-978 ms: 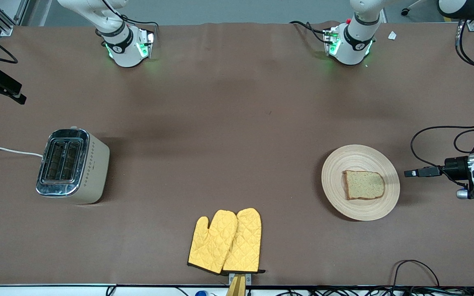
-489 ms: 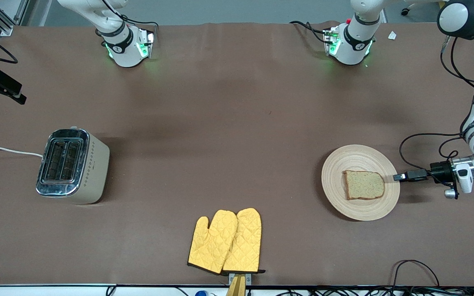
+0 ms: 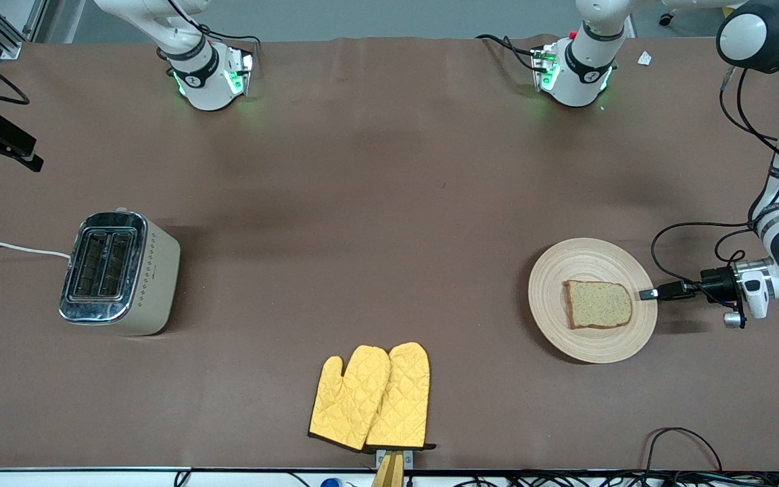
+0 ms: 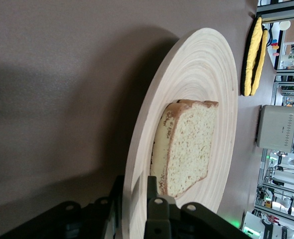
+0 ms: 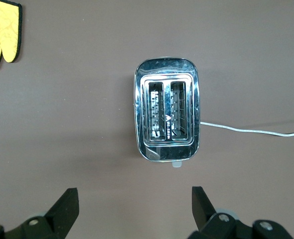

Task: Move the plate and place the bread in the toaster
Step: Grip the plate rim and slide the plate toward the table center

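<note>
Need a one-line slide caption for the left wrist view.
Left gripper straddles the plate rim beside the bread.

Matt wooden plate [image 3: 592, 264] (grooved), glossy chrome-topped toaster [image 3: 117, 272].

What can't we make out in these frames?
1. Right gripper: partly outside the front view, past its left edge. It shows also in the right wrist view, open, looking down on the toaster.
2. Cord: its plug end is cut off by the front view's edge.
3. Plate rim under the left gripper: covered in the front view.
</note>
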